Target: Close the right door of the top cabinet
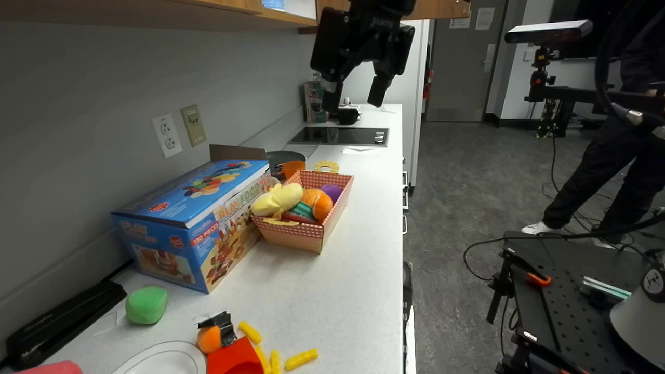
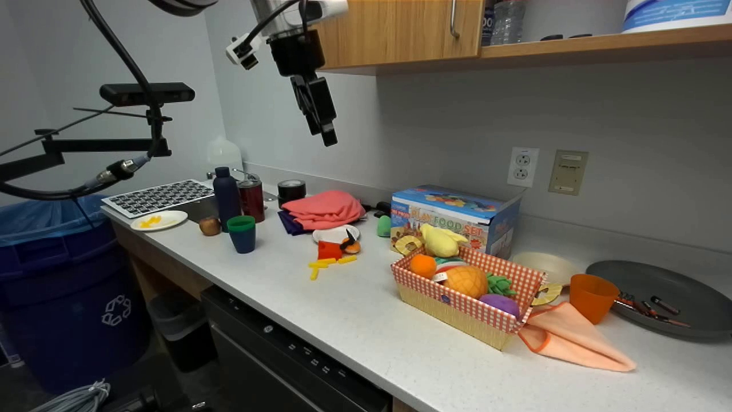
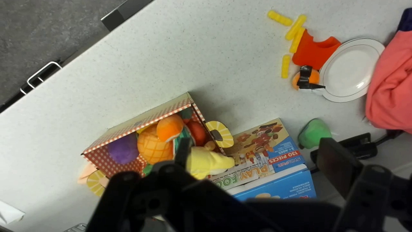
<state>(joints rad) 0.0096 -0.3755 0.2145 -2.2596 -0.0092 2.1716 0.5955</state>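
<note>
The right door of the top cabinet stands open behind the spread-fingered claw.

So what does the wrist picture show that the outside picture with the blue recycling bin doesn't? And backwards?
Of those two, only the wrist view shows a metal drawer handle and a white scrap. Seen only in an exterior view: the blue recycling bin, the top cabinet and a dark bottle. Both show the claw, basket and pink cloth.
</note>
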